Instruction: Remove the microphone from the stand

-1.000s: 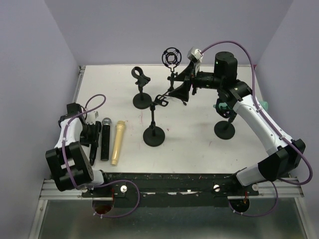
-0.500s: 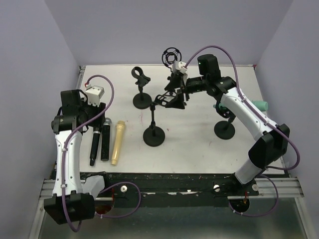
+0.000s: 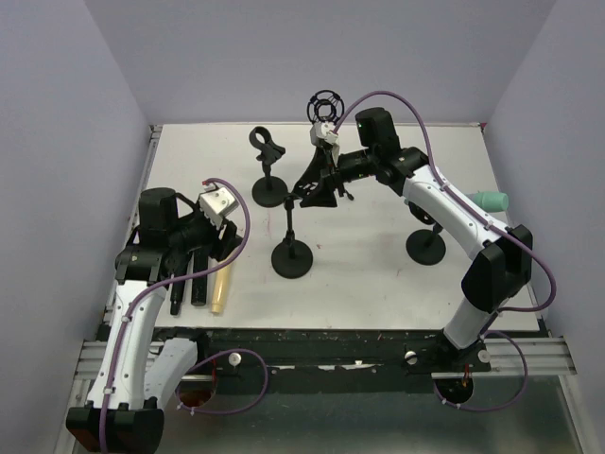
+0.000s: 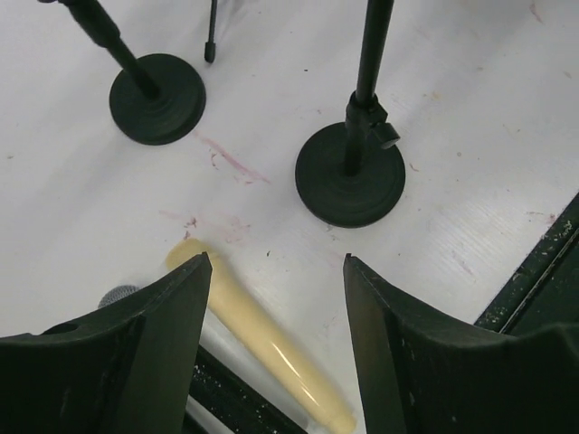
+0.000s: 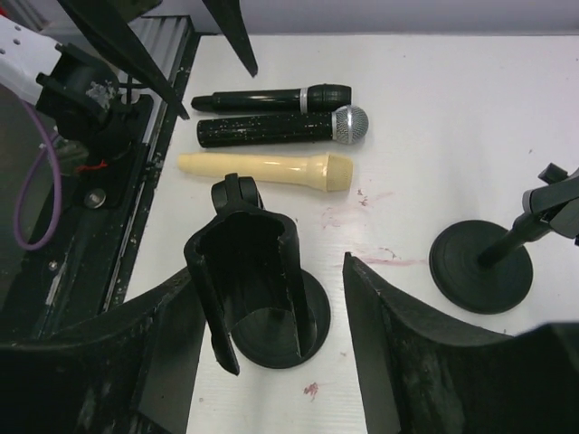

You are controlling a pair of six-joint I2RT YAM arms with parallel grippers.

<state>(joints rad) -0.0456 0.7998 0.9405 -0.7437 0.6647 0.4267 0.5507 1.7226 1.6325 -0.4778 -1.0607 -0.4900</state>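
A teal microphone [image 3: 491,200] sits in the clip of the right-hand stand [image 3: 425,247]. My right gripper [image 3: 319,187] is well left of it, at the empty black clip [image 5: 246,271] of the middle stand [image 3: 292,257]. Its jaws straddle that clip, open, with a gap on the right side. My left gripper [image 3: 217,238] hangs open over a cream microphone [image 4: 262,334] lying on the table, and holds nothing. Beside the cream microphone [image 5: 262,167] lie a black one with a silver head [image 5: 282,127] and an all-black one [image 5: 270,98].
A third stand with an empty clip [image 3: 269,192] stands at the back left. A round shock mount [image 3: 326,109] stands at the back centre. The table's near edge is a black rail [image 3: 331,342].
My left arm has swung in from the left edge, so its gripper now sits over the lying microphones. My right gripper moved left onto the middle stand's clip and its jaws narrowed.
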